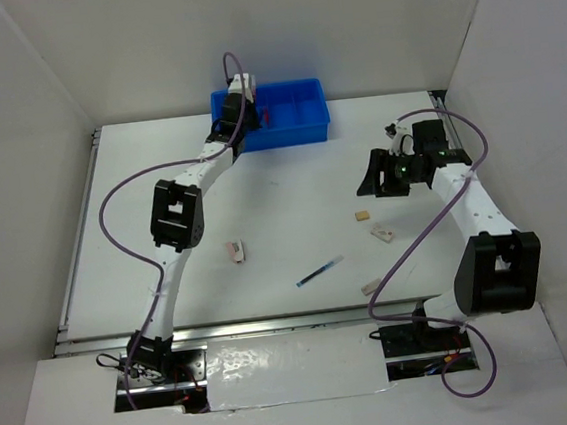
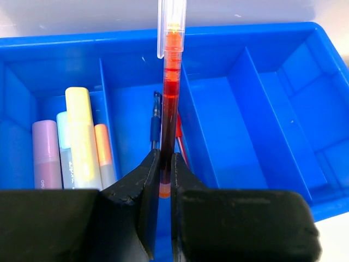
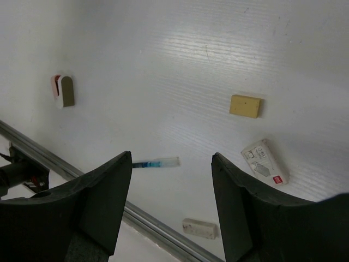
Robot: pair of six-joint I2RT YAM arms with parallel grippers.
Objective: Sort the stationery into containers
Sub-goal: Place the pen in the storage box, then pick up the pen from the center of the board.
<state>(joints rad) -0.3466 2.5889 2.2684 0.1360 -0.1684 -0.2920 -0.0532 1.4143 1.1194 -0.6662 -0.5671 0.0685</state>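
Observation:
My left gripper [image 2: 165, 164] is shut on a red pen [image 2: 170, 98], held upright over the second compartment of the blue tray [image 2: 262, 33]. In that compartment lie a blue pen [image 2: 156, 125] and another red pen [image 2: 182, 150]. The leftmost compartment holds a pale yellow bar [image 2: 82, 131], an orange-tipped marker [image 2: 103, 147] and a purple marker [image 2: 46, 153]. My right gripper [image 3: 172, 164] hangs open above the table, with nothing between its fingers. Below it lie a blue pen [image 3: 158, 162], a beige eraser [image 3: 245, 106], a labelled white eraser [image 3: 264, 161] and a plain white eraser [image 3: 200, 227].
A small beige and red item [image 1: 235, 250] lies left of the table's middle. The blue tray [image 1: 294, 111] stands at the far edge against the back wall. A metal rail [image 3: 152, 224] runs along the near table edge. White walls close in both sides.

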